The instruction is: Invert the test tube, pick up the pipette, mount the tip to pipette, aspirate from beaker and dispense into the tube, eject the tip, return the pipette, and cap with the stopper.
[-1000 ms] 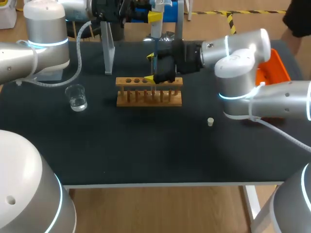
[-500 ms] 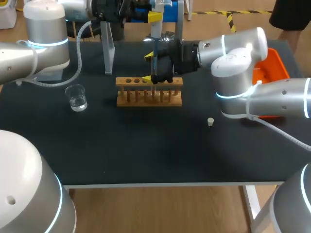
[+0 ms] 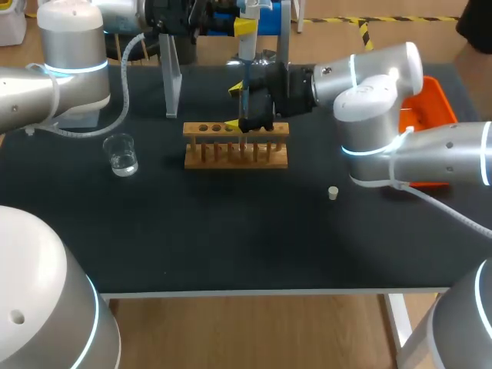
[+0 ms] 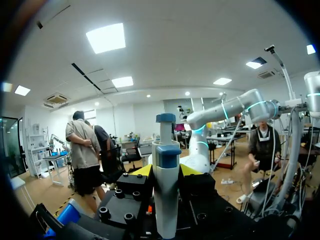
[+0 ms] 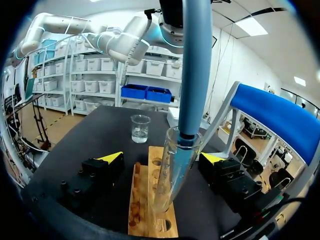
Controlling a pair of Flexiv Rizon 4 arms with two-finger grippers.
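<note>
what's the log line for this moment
left gripper shut on pipette | pipette end inside test tube mouth | right gripper open, test tube between, over rack | stopper on table

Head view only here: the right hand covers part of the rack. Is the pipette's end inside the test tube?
Observer: Yes; the right wrist view shows the pipette entering the test tube mouth.
Operator: Is the tube clamped?
Observer: No; the right hand is open, one finger clear of the tube.
Operator: And the other arm's grip?
Observer: The left hand is shut on the pipette, per its wrist view.
</note>
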